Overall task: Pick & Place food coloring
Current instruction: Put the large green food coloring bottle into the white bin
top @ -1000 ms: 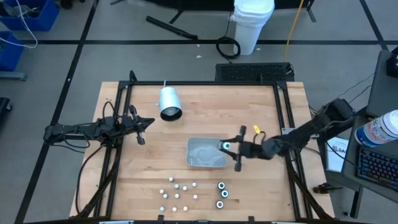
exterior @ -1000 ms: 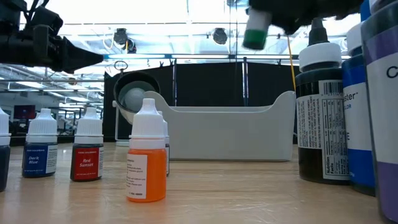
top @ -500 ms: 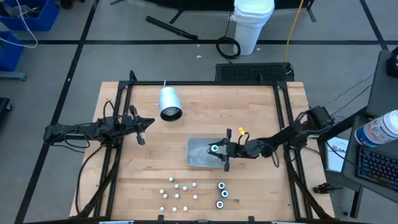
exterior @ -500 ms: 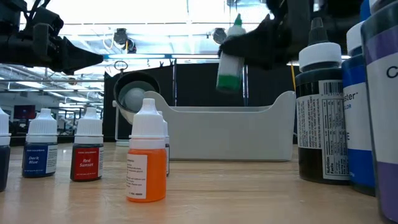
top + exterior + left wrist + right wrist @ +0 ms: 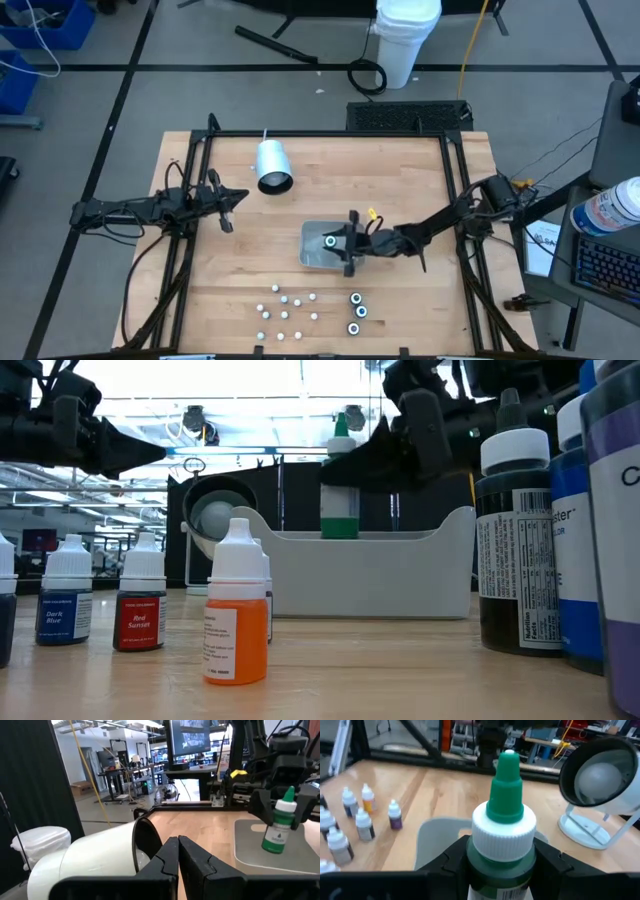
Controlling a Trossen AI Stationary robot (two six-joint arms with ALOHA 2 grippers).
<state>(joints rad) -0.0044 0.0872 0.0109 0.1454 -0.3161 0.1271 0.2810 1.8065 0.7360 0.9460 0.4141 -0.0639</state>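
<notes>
Green bottle (image 5: 340,485) now over one tray (image 5: 400,575).

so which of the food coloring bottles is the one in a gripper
The green-tipped bottle, held upright over the grey tray by the right gripper. All the other bottles stand untouched on the table.
</notes>
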